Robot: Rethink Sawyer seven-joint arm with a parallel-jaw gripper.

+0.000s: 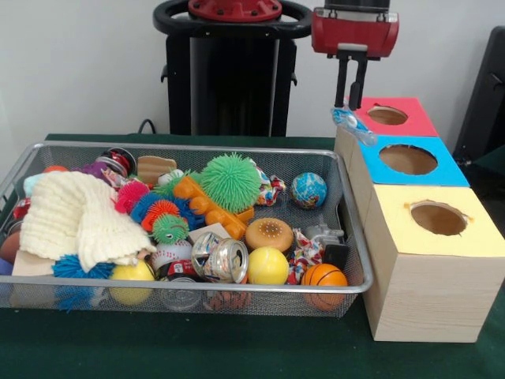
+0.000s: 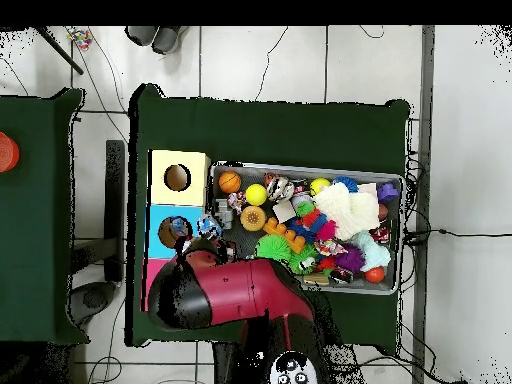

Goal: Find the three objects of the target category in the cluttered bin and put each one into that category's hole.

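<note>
Clutter is filling the wire mesh bin (image 1: 16, 178), and much of it is lying half buried. Going from the left in the front view, a cream knitted cloth (image 1: 75, 217) is covering the toys under it, and blue spikes are showing below its edge. Beside it, a green spiky ball (image 1: 230, 181) is resting above an orange toy block (image 1: 207, 207), and a crushed drink can (image 1: 221, 259) is lying near a yellow ball (image 1: 268, 265). A small basketball (image 1: 323, 276) is sitting in the right front corner, and a globe ball (image 1: 308, 189) farther back. Right of the bin, three wooden boxes are standing in a row, with a yellow lid (image 1: 481, 233), a blue lid (image 1: 454, 170) and a red lid (image 1: 414, 122), each with a round hole. The gripper (image 1: 349, 110) is hanging over the boundary of red and blue boxes, clamped on a small bluish object (image 1: 353, 125) that I cannot identify. In the overhead view the arm is hiding most of the red box.
</note>
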